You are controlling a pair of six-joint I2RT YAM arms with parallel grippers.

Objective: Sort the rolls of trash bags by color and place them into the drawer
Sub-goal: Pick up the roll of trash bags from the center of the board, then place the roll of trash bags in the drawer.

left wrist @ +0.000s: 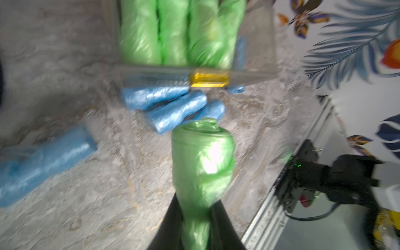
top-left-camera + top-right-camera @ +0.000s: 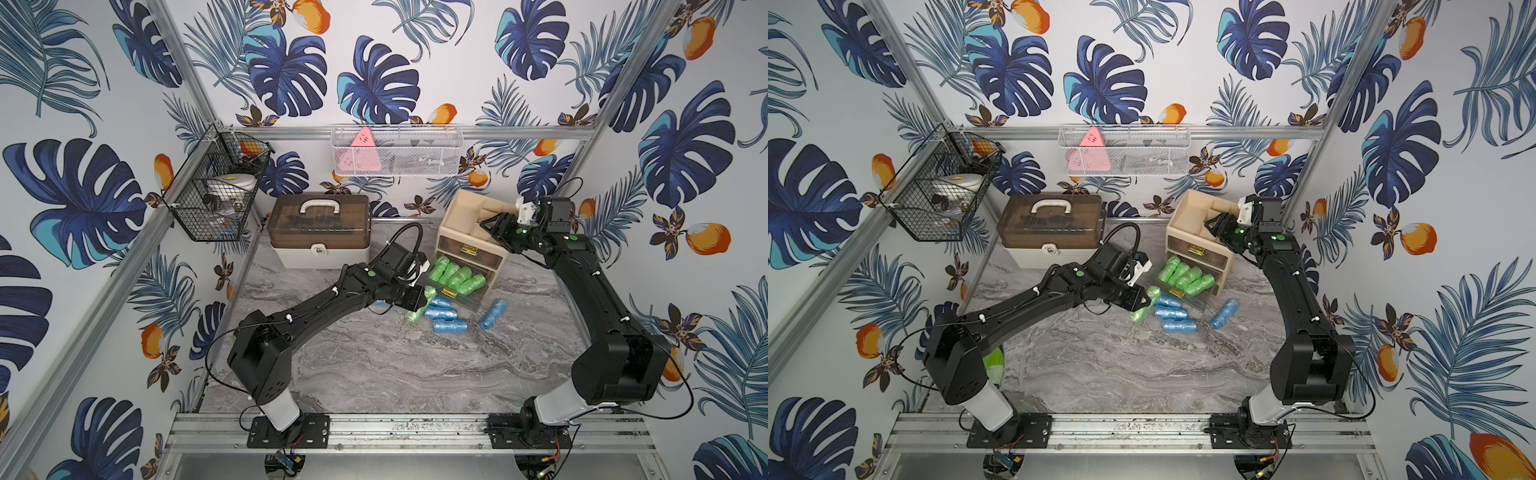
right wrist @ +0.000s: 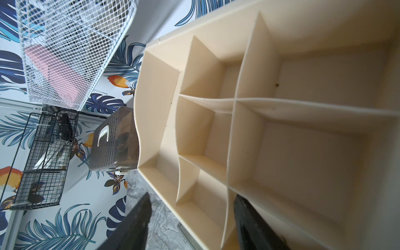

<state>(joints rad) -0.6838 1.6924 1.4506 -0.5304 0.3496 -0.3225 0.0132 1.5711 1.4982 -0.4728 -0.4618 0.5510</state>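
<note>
- Left gripper point(image 1: 195, 216): jaws closed tight on one end of a green roll point(image 1: 201, 164). The free end points toward the open drawer point(image 1: 155, 75), a pose that suits carrying it to its own colour. The roll is clear of the tabletop.
- Drawer, translucent, with a gold handle point(image 1: 208, 80): pulled out of the cream drawer organiser point(image 2: 451, 237). It holds a row of green rolls point(image 2: 457, 277) lying side by side, and a gap shows at one end of the row. This is judged to be the green compartment.
- Blue rolls point(image 2: 441, 312): three lie bunched on the marble tabletop point(image 2: 374, 365) against the drawer front, and one point(image 2: 493, 313) lies apart on each side. None is sorted yet.
- Pink rolls: none in view. The upper drawer point(image 2: 469, 250) is closed, so its contents cannot be told.
- Right gripper point(image 3: 194, 223): jaws apart and holding nothing. It hangs over the organiser's divided top tray point(image 3: 238, 101), well away from the left arm's work.
- In the way: the drawer's front wall and the bunched blue rolls lie between the held roll and the row, so the roll probably needs lifting over them.
- Surroundings: a brown-lidded carry case point(image 2: 318, 228) just beside the organiser, plus a black wire basket point(image 2: 212, 199) and a white mesh basket point(image 2: 395, 149) on the walls. None of them obstructs.
</note>
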